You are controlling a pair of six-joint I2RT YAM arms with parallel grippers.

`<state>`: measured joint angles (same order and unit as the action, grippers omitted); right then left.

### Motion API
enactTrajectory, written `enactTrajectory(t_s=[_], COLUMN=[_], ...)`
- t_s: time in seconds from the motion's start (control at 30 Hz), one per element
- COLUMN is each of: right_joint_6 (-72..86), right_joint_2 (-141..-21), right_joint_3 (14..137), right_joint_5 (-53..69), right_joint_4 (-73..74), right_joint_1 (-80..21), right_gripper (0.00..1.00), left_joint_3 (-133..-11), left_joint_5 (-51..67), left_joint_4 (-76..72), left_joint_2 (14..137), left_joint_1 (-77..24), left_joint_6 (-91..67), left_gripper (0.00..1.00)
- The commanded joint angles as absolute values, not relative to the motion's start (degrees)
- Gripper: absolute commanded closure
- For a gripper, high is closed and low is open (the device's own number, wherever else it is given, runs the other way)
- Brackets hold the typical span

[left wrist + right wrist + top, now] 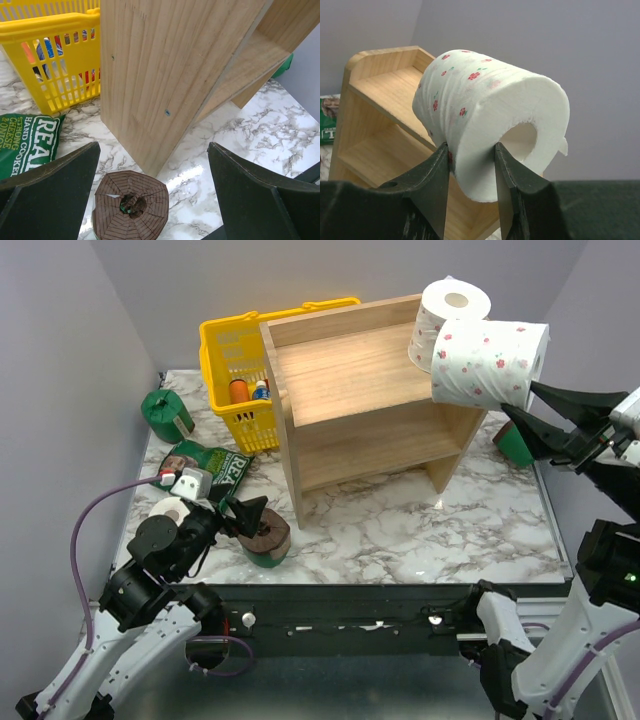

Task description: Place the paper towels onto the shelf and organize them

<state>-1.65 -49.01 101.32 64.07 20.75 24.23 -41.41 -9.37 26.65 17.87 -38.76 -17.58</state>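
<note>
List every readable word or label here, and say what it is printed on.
"REA", cut off: green bag.
"HAND COOKE", above it: same bag.
Smaller print on the bag: blurred.
Labels on the bottles in the yellow basket: too small to read.

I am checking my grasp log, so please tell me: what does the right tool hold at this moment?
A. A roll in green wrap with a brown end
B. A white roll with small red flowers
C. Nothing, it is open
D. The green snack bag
B: in the right wrist view the right tool is shut on the white paper towel roll printed with small red flowers, with the wooden shelf behind it.
</note>
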Motion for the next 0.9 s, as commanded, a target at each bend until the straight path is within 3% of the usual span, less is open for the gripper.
enactTrajectory(t_s=[0.0, 0.27, 0.37, 0.43, 0.6, 0.87], right_joint_6=[-6.93, -18.09, -27.22, -35.40, -45.07, -57.91], right_joint_2=[-53.78, -60.81, -62.57, -63.02, -62.93, -68.82], right_joint_3=[106.87, 115.57, 115.84, 114.88, 110.75, 109.52], right_joint_5=[63.11, 54.59, 45.65, 34.62, 21.90, 4.41], right_joint_4=[23.81, 35.57, 42.41, 44.47, 40.18, 37.98], right_joint_1=[20.32, 10.03, 0.82, -10.51, -27.21, -41.74], right_gripper=[0.73, 0.73, 0.73, 0.73, 0.72, 0.70], left_joint_3=[-40.96, -40.87, -40.96, -41.04, -40.96, -41.13], left_joint_5=[-10.98, -12.48, -12.48, -12.74, -14.15, -14.24], left_joint_4=[26.54, 26.63, 26.63, 26.81, 27.07, 27.16], left_joint_2=[17.05, 16.61, 16.87, 16.88, 16.26, 16.26], left_joint_1=[-39.02, -39.02, -39.02, -39.02, -39.02, -38.94], left_joint_6=[-17.31, -17.14, -17.14, -17.05, -17.23, -17.23], left_gripper=[0.01, 0.01, 0.01, 0.01, 0.01, 0.01])
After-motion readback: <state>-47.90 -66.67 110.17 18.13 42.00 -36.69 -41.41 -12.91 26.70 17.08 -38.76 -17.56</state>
